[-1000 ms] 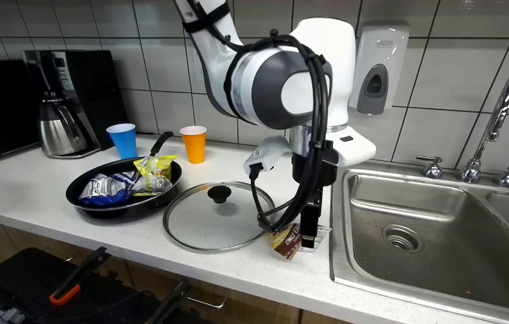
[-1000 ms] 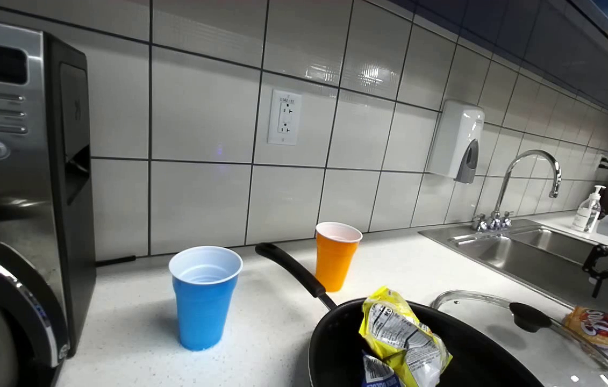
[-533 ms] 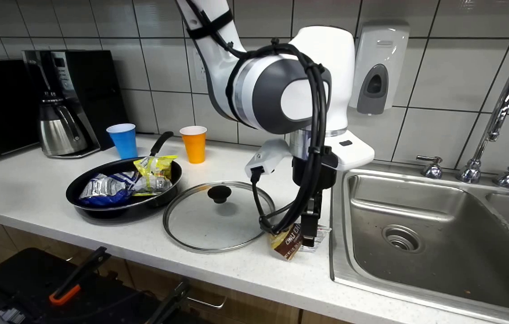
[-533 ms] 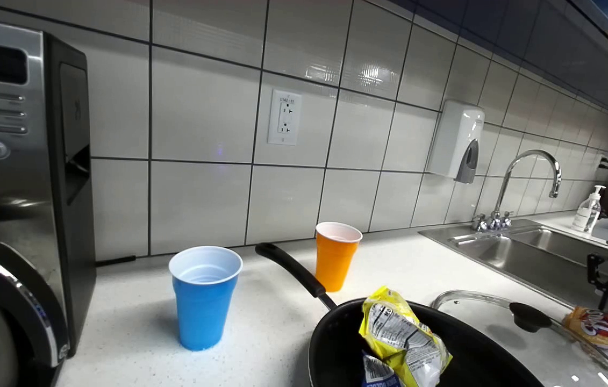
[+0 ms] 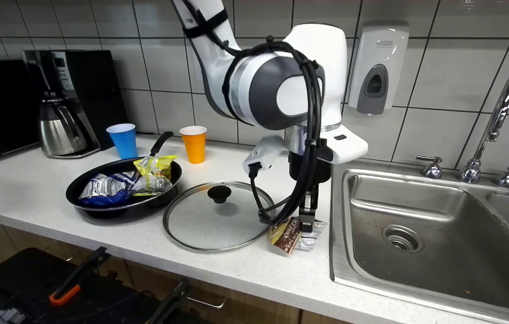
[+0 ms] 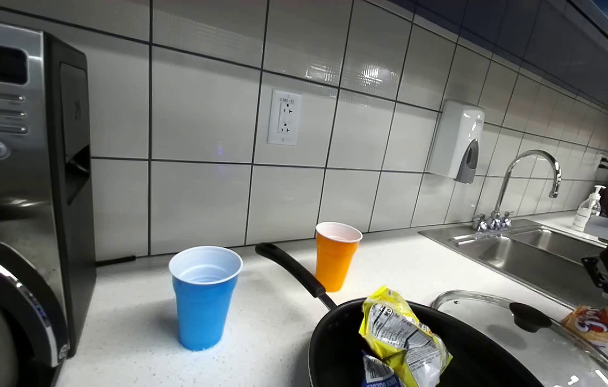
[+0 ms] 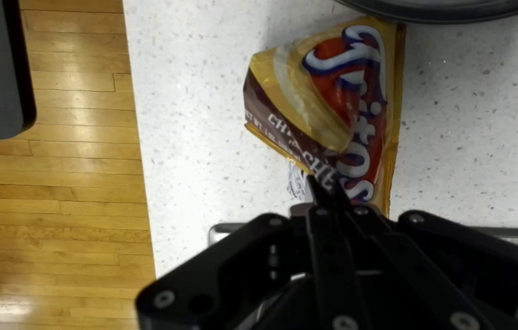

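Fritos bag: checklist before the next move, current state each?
1. Gripper shut on the Fritos bag: ok.
2. Bag clear of the counter: not yet.
3. Bag clear of the lid: cannot tell, edges meet in the wrist view.
4. Arm cables clear of the lid: cannot tell, they overlap it in an exterior view.
5. Pan uncovered: ok.
6. Blue cup and orange cup upright: ok.

Both exterior views face the tiled wall (image 6: 293, 193); the wrist view closely overlooks the counter (image 7: 469, 137).
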Controlling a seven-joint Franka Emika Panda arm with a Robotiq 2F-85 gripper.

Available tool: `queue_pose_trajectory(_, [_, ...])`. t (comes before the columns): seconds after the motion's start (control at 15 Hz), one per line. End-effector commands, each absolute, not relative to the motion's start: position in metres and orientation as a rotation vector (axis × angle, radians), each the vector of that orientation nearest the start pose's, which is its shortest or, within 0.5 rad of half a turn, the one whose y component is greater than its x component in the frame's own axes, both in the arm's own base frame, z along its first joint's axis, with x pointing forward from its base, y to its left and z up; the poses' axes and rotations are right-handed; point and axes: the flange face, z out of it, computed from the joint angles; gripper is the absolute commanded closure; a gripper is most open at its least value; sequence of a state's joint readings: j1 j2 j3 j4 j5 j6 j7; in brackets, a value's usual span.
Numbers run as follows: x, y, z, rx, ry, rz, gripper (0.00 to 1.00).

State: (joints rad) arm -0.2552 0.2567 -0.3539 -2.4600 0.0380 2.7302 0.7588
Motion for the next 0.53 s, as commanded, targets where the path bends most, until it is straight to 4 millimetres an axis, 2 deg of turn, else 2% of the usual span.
queue_pose_trajectory(0.0, [0.394, -0.278, 0.217, -2.485, 2.029, -0.095, 1.0])
queue_pose_trajectory(0.47, [0.398, -0.268, 0.252, -2.518, 1.993, -0.208, 1.0])
